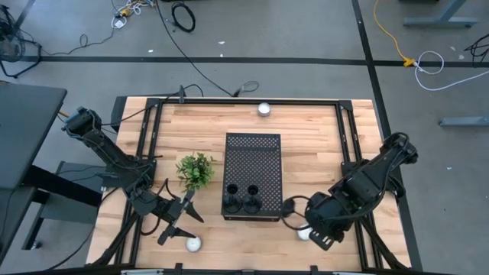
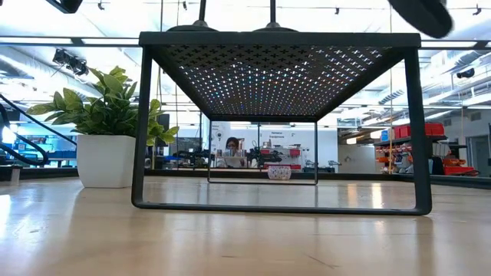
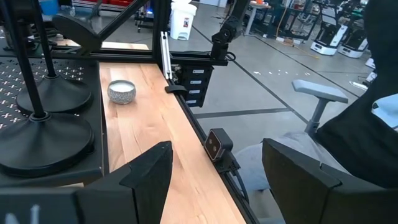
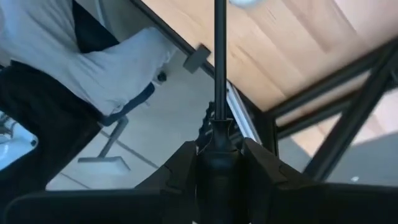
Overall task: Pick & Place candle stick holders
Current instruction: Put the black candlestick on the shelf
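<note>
Candlestick holder pinched at its stem by your right gripper, near the table's front right edge.
Rigid, thin, probably slippery metal: grip the stem near the base. Two holders stand on the perforated box; left gripper's fingers are spread, empty.

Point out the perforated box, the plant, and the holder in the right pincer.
perforated box (image 1: 253, 156): high view, bare top panel.
plant (image 1: 195, 169): high view, leaves.
holder (image 4: 219, 56): right wrist view, thin stem.

On the box: two black candle holders stand upright, side by side, on the near end of the perforated top; round bases, thin stems.
Held one: a third holder, slim black stem, clamped between dark fingers.
</note>
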